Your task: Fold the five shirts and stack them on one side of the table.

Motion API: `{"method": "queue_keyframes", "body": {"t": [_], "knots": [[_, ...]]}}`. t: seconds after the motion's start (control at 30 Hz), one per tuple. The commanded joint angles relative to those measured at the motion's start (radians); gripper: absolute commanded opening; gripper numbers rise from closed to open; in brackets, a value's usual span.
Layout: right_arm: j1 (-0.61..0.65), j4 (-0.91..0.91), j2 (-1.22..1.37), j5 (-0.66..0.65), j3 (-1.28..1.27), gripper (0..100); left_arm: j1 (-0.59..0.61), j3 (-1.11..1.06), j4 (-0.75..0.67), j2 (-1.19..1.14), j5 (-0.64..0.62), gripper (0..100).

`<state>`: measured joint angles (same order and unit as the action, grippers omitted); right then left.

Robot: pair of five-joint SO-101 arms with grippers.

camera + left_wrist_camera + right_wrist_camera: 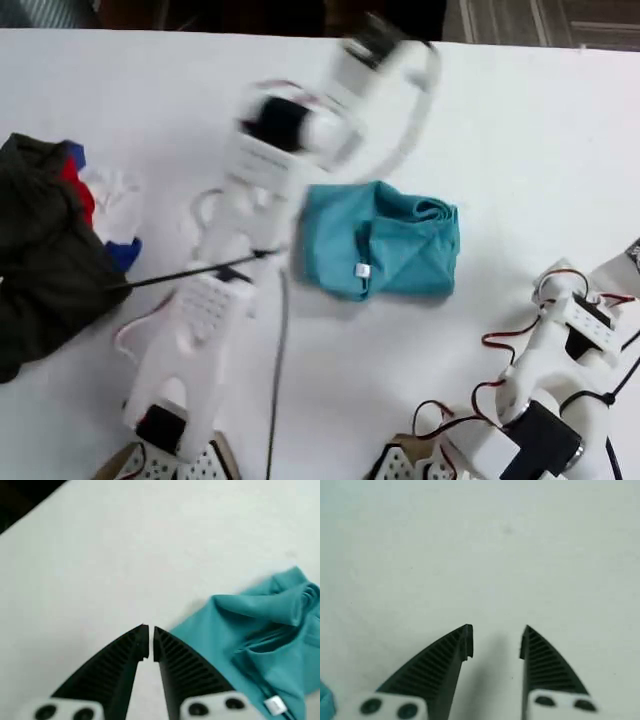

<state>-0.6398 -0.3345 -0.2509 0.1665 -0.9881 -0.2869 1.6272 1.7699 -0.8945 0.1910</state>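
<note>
A teal shirt lies folded into a rough square at the table's middle, a small white tag at its near edge. My left arm stretches from the near left side up past the shirt's far left corner. In the left wrist view, my left gripper hangs over bare table beside the teal shirt, its fingers shut on nothing. My right arm is folded back at the near right corner. My right gripper is open over bare table.
A heap of unfolded shirts sits at the left edge, a dark one on top with red, blue and white cloth showing behind it. A black cable runs along the table near the left arm's base. Bare white table spreads to the right.
</note>
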Motion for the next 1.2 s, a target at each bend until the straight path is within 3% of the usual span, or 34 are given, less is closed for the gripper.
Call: {"method": "queue_keyframes", "body": {"t": [0.0, 0.07, 0.2, 0.37, 0.53, 0.87, 1.17], "knots": [[0.024, -0.004, 0.001, -0.072, 0.028, 1.9, 0.146, 0.038, 0.02, 0.137, 0.014, 3], [0.062, -0.004, 0.001, -0.15, 0.023, 3.2, 0.227, 0.015, 0.02, 0.176, 0.015, 3], [0.094, -0.005, 0.001, -0.166, 0.023, 2.0, 0.382, -0.188, 0.021, 0.311, 0.014, 3], [0.116, -0.002, 0.001, -0.172, 0.023, 2.4, 0.479, -0.651, 0.018, 0.618, 0.015, 3], [0.189, 0.002, 0.039, -0.347, 0.02, 2.4, 0.523, -1.13, -0.038, 0.919, 0.018, 3], [0.213, -0.005, 0.087, -0.399, 0.055, 2.3, 0.525, -2.055, -0.778, 1.154, 0.008, 3], [0.213, -0.007, 0.091, -0.399, 0.061, 2.4, 0.575, -2.39, -1.158, 1.152, 0.008, 3]]}}
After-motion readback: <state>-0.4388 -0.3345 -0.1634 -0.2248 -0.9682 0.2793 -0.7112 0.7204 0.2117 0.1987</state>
